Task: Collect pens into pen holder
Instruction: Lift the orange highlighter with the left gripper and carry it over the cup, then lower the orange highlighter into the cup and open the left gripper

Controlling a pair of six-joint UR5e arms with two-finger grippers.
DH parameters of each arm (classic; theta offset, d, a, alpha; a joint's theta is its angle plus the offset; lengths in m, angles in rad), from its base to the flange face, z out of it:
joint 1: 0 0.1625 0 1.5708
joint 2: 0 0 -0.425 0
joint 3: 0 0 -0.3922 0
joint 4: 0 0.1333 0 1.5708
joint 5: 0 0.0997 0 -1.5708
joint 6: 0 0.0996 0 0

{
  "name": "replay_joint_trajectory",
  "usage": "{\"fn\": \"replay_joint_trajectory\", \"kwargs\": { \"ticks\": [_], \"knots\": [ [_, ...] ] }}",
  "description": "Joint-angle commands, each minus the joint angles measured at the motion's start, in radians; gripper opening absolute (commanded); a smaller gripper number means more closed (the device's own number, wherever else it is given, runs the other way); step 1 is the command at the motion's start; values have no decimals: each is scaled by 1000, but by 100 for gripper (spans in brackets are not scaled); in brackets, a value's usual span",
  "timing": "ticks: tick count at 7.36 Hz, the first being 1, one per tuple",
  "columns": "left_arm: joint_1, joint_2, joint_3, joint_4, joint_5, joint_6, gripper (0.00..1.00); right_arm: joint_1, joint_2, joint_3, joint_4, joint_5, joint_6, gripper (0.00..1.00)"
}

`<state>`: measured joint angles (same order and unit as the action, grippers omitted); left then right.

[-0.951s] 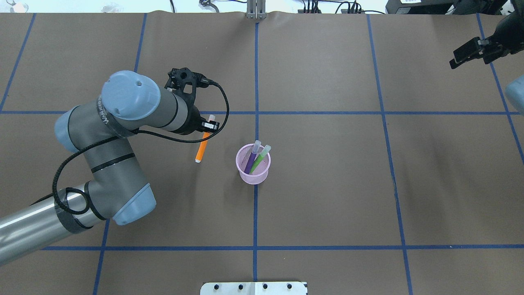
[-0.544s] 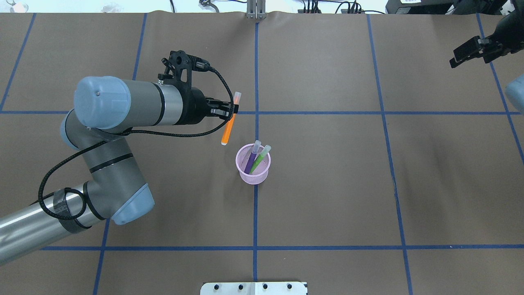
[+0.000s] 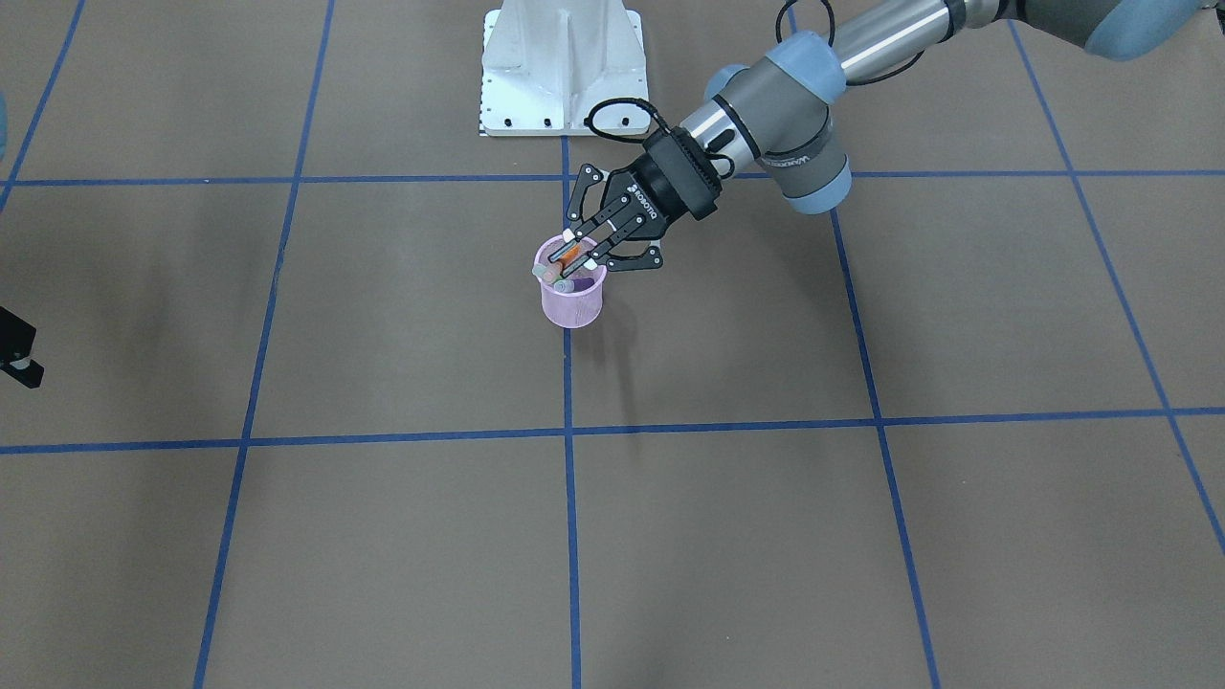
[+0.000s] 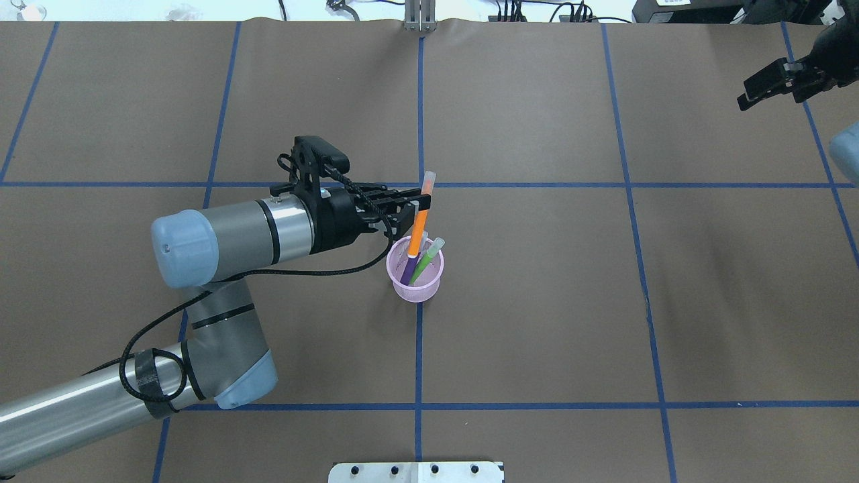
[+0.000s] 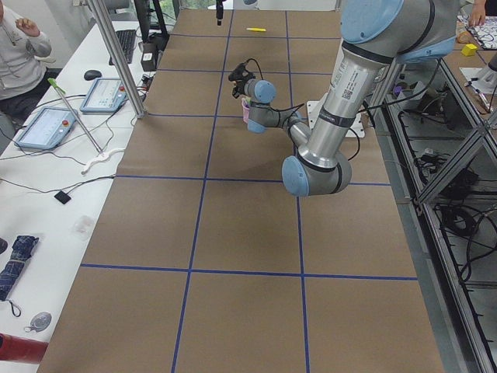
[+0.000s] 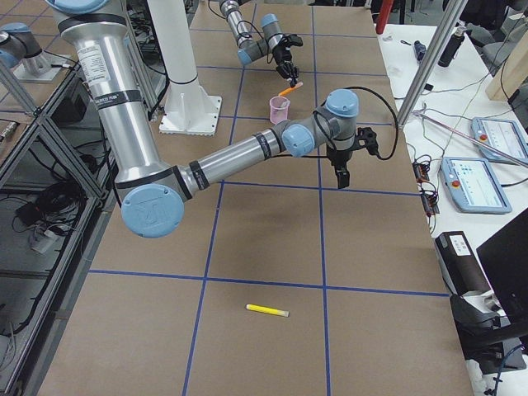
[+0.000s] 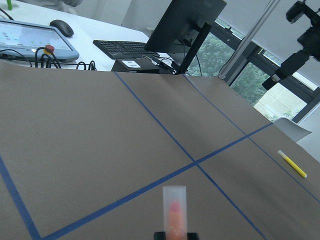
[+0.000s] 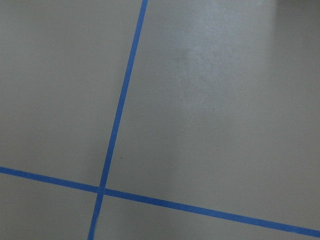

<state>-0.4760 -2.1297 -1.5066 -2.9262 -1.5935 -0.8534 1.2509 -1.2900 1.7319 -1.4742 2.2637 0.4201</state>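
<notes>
Orange pen [image 4: 419, 225] is clamped in the left claw [image 4: 415, 201], whose fingers are closed on its upper half just under the pale cap. The pen hangs tilted, cap leaning away from the robot, with its lower end over the mouth of the cup [image 4: 419, 294]. Whether the tip has passed the rim cannot be told. From the right-side camera the pen shows slanted above the cup, held from over it.

The cup stands upright on the table [image 4: 537, 302], on a blue tape line near the middle. Inside it the purple pen [image 4: 409, 268] and the green pen [image 4: 427, 261] lean side by side against the far rim, caps poking out.

The yellow pen [image 6: 267, 310] lies flat on the table far out on the robot's right, well apart from the cup and from both claws. It also shows small in the left wrist view, beyond the orange pen's cap.

The right claw [image 4: 748, 97] hangs over the table's right half, away from every pen. Whether it is open or closed cannot be told; its wrist camera shows only brown paper and tape lines.
</notes>
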Motion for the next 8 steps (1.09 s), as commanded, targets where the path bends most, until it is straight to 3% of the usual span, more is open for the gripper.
{"fn": "replay_joint_trajectory", "kwargs": {
  "ticks": [1, 8],
  "knots": [
    [37, 8, 9, -34, 18, 45, 0, -1, 3, 0, 0, -1, 0, 100],
    [39, 5, 32, -74, 18, 47, 10, 1, 3, 0, 0, -1, 0, 100]
  ]
}}
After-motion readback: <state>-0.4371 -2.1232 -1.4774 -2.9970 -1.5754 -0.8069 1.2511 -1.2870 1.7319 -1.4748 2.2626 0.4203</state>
